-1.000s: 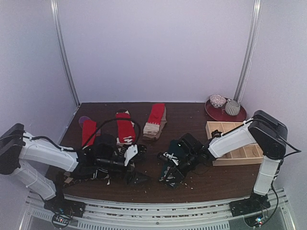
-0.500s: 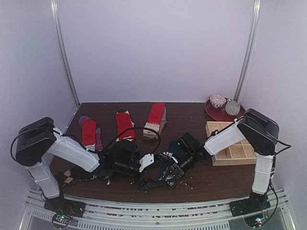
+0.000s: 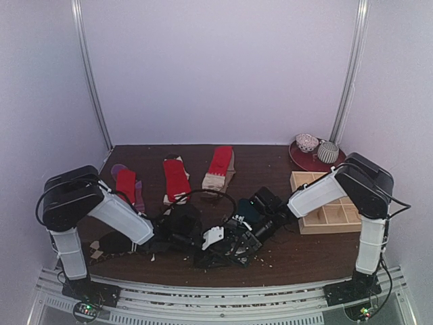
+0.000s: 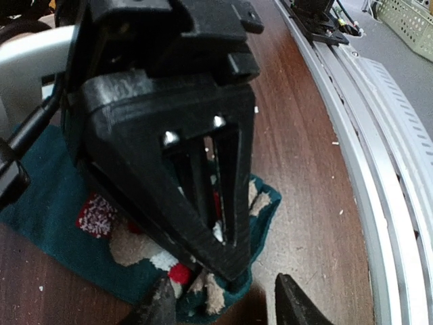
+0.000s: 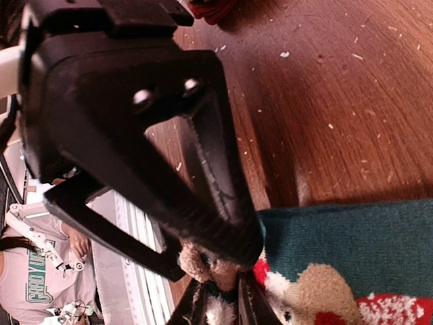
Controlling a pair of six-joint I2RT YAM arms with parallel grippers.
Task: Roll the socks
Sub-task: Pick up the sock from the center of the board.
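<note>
While right gripper pinches teal sock, left gripper extended low alongside, jaws apart.

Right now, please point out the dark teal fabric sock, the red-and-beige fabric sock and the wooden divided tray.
dark teal fabric sock [image 5: 365,237], right wrist view, plain teal cloth.
red-and-beige fabric sock [image 3: 220,161], top view, red part.
wooden divided tray [image 3: 335,229], top view, near rim.

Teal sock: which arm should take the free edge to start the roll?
Probably left. The left fingers stand apart at the teal sock edge, ready to close. The right fingers are shut on it, so that arm is occupied.
</note>
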